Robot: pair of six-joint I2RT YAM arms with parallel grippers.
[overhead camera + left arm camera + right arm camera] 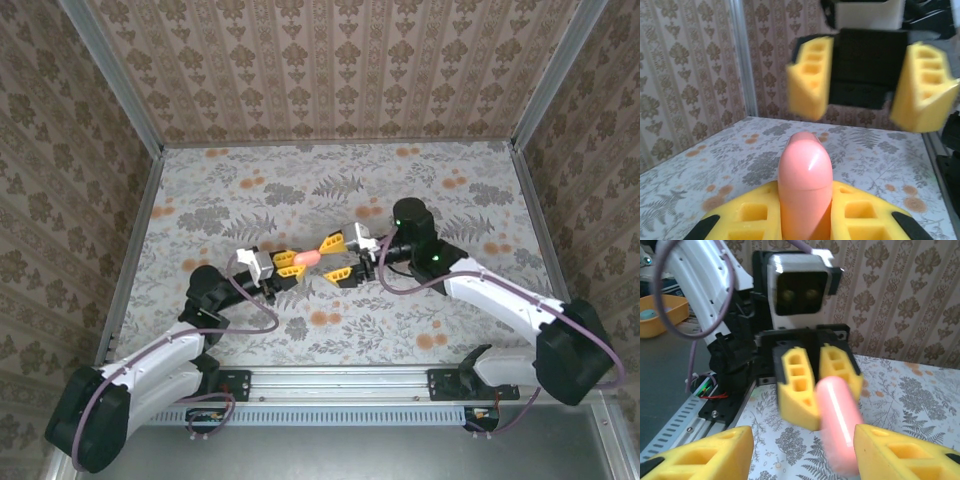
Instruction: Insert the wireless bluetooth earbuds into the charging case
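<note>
The charging case point(305, 257) is a glossy coral-pink rounded box, closed and seen edge-on. It is held above the flowered cloth at mid-table. My left gripper point(285, 265) is shut on its near end, and the case point(805, 180) sticks up between the yellow foam pads point(860, 215). My right gripper point(337, 257) faces it, open, one finger on each side of the case's far end. In the right wrist view the blurred case point(840, 425) lies close to my right-hand finger point(905, 455), with a wide gap to the left one. The earbuds are out of view.
Patterned walls and aluminium posts point(120, 90) close in the table on three sides. A metal rail point(340, 375) runs along the near edge by the arm bases. A yellow bin point(660, 315) sits off the table to the left.
</note>
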